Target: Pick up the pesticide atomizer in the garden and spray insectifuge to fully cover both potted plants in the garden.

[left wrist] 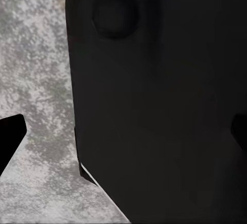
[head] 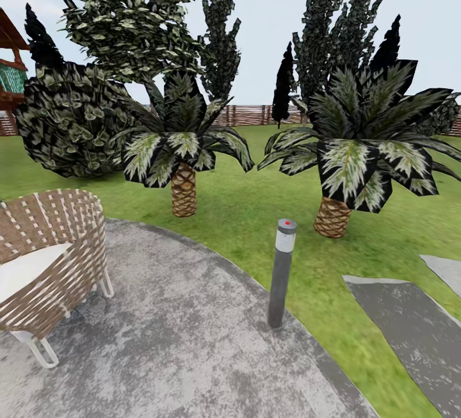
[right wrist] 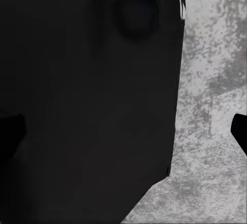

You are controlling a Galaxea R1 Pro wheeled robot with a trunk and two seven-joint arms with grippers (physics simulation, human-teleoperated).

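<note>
Two palms dominated what the robot's head camera took in: one (head: 184, 168) left of centre and a broader one (head: 358, 149) to the right, both rooted in the lawn (head: 256, 194) with dark trees and a big round bush (head: 67, 117) behind them and a slatted fence (head: 250, 115) along the far edge. Nearer, the round paved patio (head: 179, 341) curved across the lower part of the scene, and grey stepping slabs (head: 410, 328) lay in the grass to the right. A woven chair (head: 51, 264) stood on the patio at the left, and a slim grey light post (head: 281, 274) with a red dot on its cap rose at the patio's rim.

Neither the spray bottle nor the two small potted plants could be found among these things, so where they stood could not be told. By that reckoning the robot was at the searching step, with nothing picked up, and the task had barely begun. The next move would call for turning or driving on until the bottle came into sight, then bringing one arm down to it.

Both arms looked tucked close to the body. Each wrist camera faced a large dark panel of the robot itself (left wrist: 154, 105) (right wrist: 87, 100), with mottled patio paving beyond it. Dark finger ends (left wrist: 10, 136) (right wrist: 239, 128) showed at opposite borders of each wrist picture, so both pincers (left wrist: 123, 134) (right wrist: 123, 131) stood wide and held nothing.
</note>
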